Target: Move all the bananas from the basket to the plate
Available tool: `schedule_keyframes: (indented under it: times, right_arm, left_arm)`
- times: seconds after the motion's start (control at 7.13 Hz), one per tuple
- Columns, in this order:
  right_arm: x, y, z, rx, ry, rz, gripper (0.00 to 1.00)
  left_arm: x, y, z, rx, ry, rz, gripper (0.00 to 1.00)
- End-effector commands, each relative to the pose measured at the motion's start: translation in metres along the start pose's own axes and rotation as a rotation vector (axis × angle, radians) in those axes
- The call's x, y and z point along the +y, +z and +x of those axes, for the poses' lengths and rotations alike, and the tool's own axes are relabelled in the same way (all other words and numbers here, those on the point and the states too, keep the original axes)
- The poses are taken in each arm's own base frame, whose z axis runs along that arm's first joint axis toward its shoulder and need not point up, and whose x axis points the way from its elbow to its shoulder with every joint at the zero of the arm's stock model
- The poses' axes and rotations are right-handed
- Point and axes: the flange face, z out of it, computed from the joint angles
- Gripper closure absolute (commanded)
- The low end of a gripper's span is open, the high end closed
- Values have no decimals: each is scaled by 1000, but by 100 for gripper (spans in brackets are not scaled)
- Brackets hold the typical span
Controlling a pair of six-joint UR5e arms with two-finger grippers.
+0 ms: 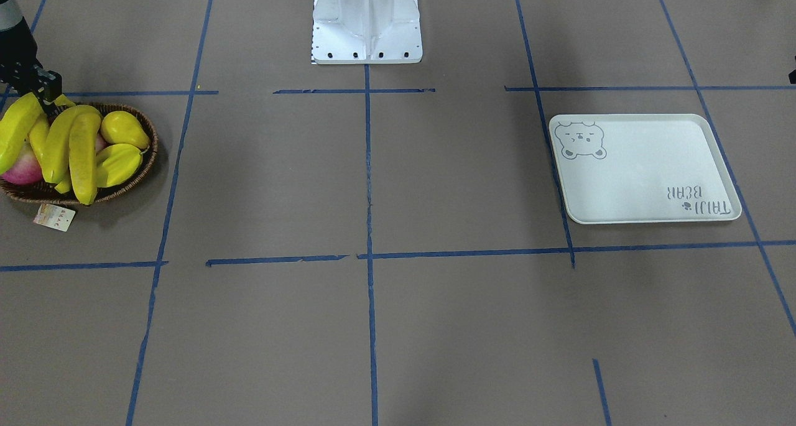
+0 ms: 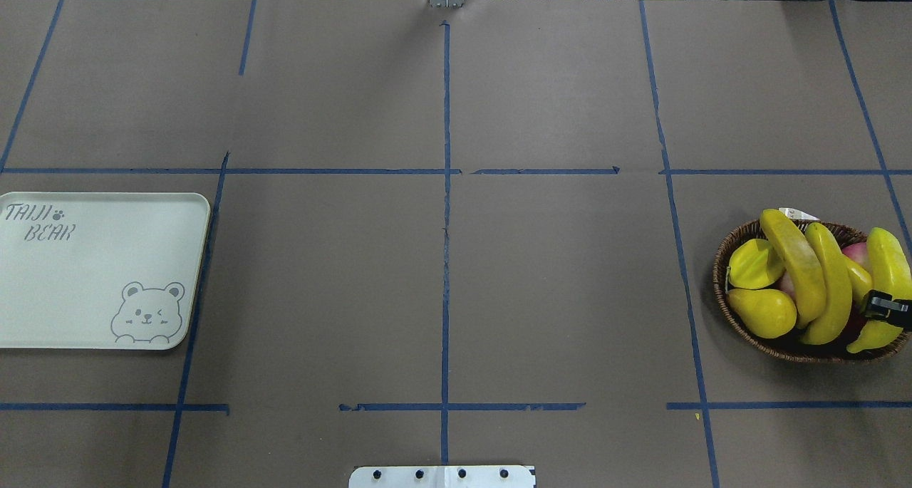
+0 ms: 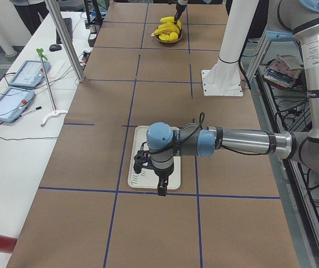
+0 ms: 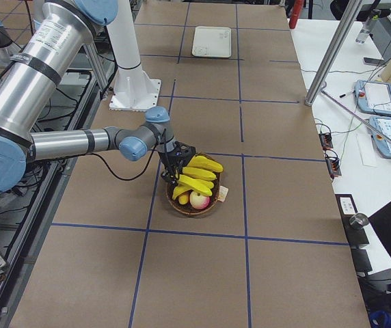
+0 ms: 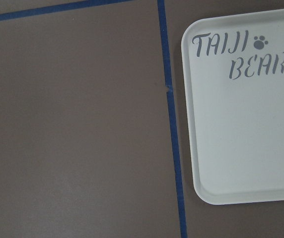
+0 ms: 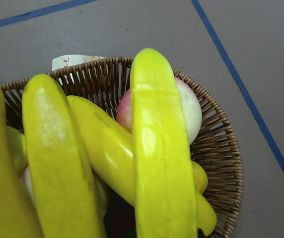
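Bananas (image 2: 830, 281), four in all, are seen in the basket (image 2: 719, 292) at the far right of the worktop (image 2: 556, 296), stacked side by side over other fruit. Nothing is carried by the plate (image 2: 85, 281), which is set well apart at the far left. The right tool (image 2: 887, 306) is seen closing across the outermost banana (image 2: 889, 260), the one on the basket's outer side. The grip is being taken near the end that points toward the robot's base. That banana's long axis is laid roughly from the robot outward, so most of its length is carried ahead of the tool, and its far end reaches about to the basket's rim. From the tool the plate lies straight to the robot's left, across the whole width of the worktop, with its long sides run left to right. A long sideways carry is therefore judged to be called for, and the banana would be brought in crosswise to the plate's length unless it is turned. The left tool (image 3: 161, 188) is hung just beyond the plate's outer end and is much the nearer to it. Whether it is released or clenched cannot be told, since no fingers are shown in its wrist view.
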Motion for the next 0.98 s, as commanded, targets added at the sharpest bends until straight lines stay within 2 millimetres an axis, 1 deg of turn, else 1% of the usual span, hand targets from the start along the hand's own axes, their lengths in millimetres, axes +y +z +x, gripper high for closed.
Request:
schedule_keyframes:
  times: [0.0,0.28,0.42,0.56,0.7,0.84]
  right_arm:
    - [0,-20,-11,-43,-3,5,96]
    - [5,-58,-29,-122,-15,-30,99]
    - [8,-86,-42,-188,-14,-70,99]
    - [10,-103,-59,-254,-30,-91,98]
    - [12,-114,-90,-337,-55,-119,97]
    - [12,-122,-113,-396,-77,-135,97]
  left_arm:
    - [0,0,1,0,1,1,0]
    - [-1,-3,3,1,7,7,0]
    - [-2,-4,8,1,17,7,0]
    - [-4,-2,12,1,29,2,0]
    - [-9,4,24,-3,55,-16,0]
    - [-34,-12,39,-2,92,27,0]
